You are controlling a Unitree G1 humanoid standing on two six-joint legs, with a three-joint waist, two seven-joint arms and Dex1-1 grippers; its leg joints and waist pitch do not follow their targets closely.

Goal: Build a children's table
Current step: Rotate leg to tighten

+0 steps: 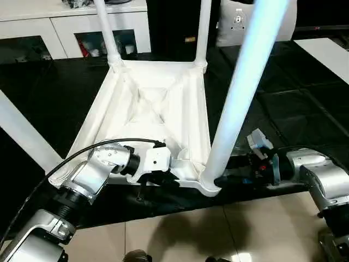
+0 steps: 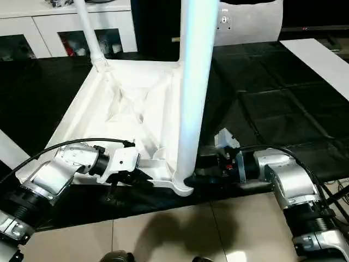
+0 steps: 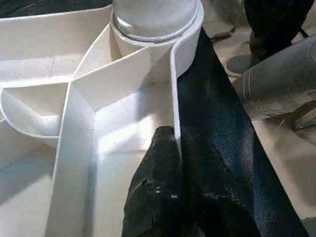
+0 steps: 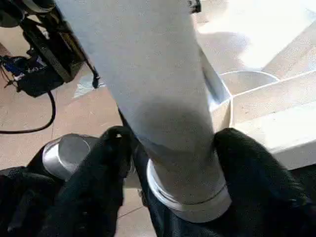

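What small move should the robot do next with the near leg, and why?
Probably close the right gripper fully on the near leg and press it down into its corner socket. Its fingers flank the leg's base, and the left gripper is shut on the tabletop's rim, steadying it.

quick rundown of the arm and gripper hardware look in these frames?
Both forearms are silver metallic cylinders with ribbed black joint collars. The left gripper has a white boxy wrist housing, with a black cable looping over the forearm. The right gripper has a black body, a small white module with a red spot on top, and a cable too. The fingers are matte black, thick and rounded.
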